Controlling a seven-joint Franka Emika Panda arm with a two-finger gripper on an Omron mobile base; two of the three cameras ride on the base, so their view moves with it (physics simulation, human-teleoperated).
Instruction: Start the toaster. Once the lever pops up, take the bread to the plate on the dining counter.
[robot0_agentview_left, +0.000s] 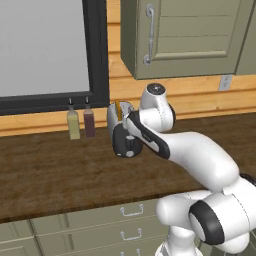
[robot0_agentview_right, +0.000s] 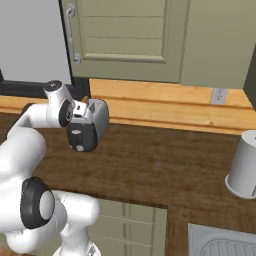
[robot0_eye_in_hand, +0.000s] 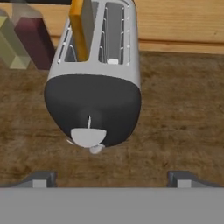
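- The small silver two-slot toaster (robot0_eye_in_hand: 94, 74) with a rounded black front panel stands on the dark brown wood-grain countertop (robot0_agentview_left: 50, 170), near the wooden back wall.
- A thin slice of bread (robot0_eye_in_hand: 81, 28) with an orange-brown crust edge stands upright in the slot that lies to the left in the hand view, and sticks up above the toaster's top.
- The grey-white lever (robot0_eye_in_hand: 88, 137) sits low on the middle of the black panel, with a second small pale knob just under it.
- The white arm's two-finger gripper (robot0_eye_in_hand: 111, 179) hangs just in front of the toaster's black panel, its dark fingertips (robot0_eye_in_hand: 41, 178) spread wide and apart from the toaster; nothing lies between them.
- Two slim bottles stand side by side on the countertop to the toaster's left in the left base view: a pale olive one (robot0_agentview_left: 73, 124) and a dark red-brown one (robot0_agentview_left: 89, 122).
- In the right base view a light grey cylindrical container (robot0_agentview_right: 245, 165) stands well apart on the countertop, at the far right.
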